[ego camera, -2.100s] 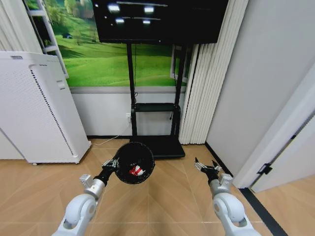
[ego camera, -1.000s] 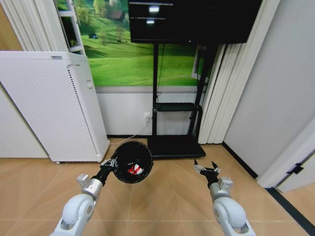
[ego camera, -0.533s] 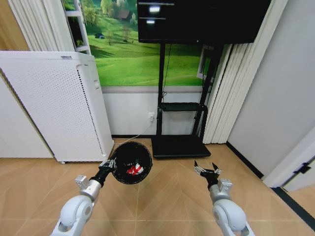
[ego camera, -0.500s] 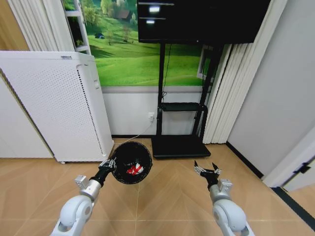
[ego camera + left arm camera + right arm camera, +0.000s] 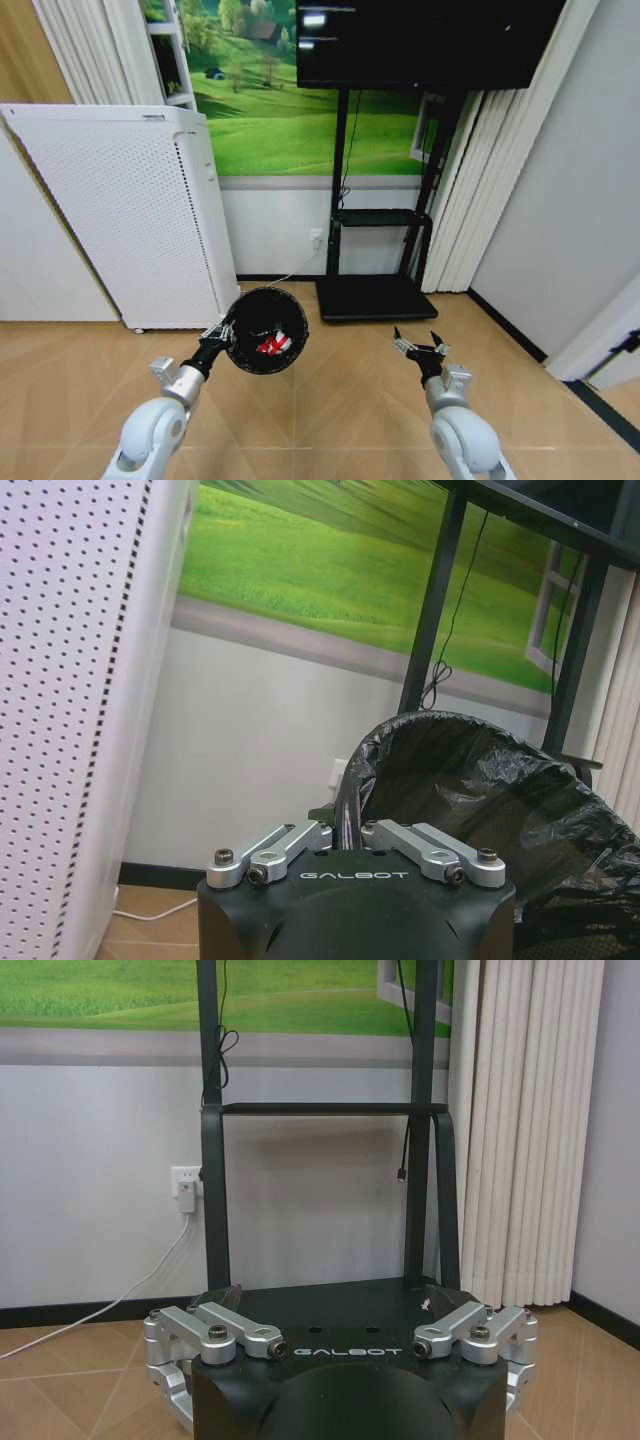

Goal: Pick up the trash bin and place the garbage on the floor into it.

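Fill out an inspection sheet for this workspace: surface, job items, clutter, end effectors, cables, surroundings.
Surface: herringbone wood floor, bare between the arms.
Job items: trash bin with black liner, held off the floor, mouth tipped toward the head camera; red-and-white wad inside it.
Clutter: nothing seen.
End effectors: left end effector shut on the trash bin's rim; right end effector open, holding nothing, above the floor.
Cables: white cord running from a wall socket down to the floor; black cable hanging along the TV stand.
Surroundings: white air purifier on the left, meadow mural, pleated curtain, grey wall on the right.
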{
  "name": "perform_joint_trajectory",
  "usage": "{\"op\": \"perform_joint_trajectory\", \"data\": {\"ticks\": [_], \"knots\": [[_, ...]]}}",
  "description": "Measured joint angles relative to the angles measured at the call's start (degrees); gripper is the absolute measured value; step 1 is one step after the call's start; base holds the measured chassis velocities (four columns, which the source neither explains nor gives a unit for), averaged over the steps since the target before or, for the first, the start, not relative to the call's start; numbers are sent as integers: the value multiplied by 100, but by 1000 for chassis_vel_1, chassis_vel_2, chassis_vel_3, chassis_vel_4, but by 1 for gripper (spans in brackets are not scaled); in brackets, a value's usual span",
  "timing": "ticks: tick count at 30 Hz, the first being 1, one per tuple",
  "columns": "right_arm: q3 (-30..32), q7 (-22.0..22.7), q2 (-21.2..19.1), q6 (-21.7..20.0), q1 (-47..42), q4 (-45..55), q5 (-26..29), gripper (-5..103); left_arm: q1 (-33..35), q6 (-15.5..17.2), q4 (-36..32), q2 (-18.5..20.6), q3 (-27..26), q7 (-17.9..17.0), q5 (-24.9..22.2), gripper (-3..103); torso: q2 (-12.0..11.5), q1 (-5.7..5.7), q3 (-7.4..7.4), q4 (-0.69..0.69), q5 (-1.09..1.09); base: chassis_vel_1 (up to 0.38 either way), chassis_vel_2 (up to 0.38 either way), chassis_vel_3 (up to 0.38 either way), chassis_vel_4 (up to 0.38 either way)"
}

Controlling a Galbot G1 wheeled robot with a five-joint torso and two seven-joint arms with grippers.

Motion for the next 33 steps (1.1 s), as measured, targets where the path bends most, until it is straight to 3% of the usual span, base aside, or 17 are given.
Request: {"op": "perform_joint_trajectory", "data": {"ticks": [8, 16, 33], "knots": [[-8, -8, -6, 2, 11, -46, -4, 100, 50, -1, -9, -21, 19, -37, 26, 7, 0, 0, 0, -1, 0, 90, 78, -92, -79], [-15, -77, 29, 324, 11, -259, -93, 100, 235, -19, -91, -40, -139, -96, 74, 7, 0, 0, 0, 0, 1, 21, 17, -20, -18], [37, -98, 21, 306, -67, -187, -72, 100, 175, -22, -62, -80, -81, -102, 126, 7, 0, 1, 0, -1, 0, 21, -17, -20, 14]]}}
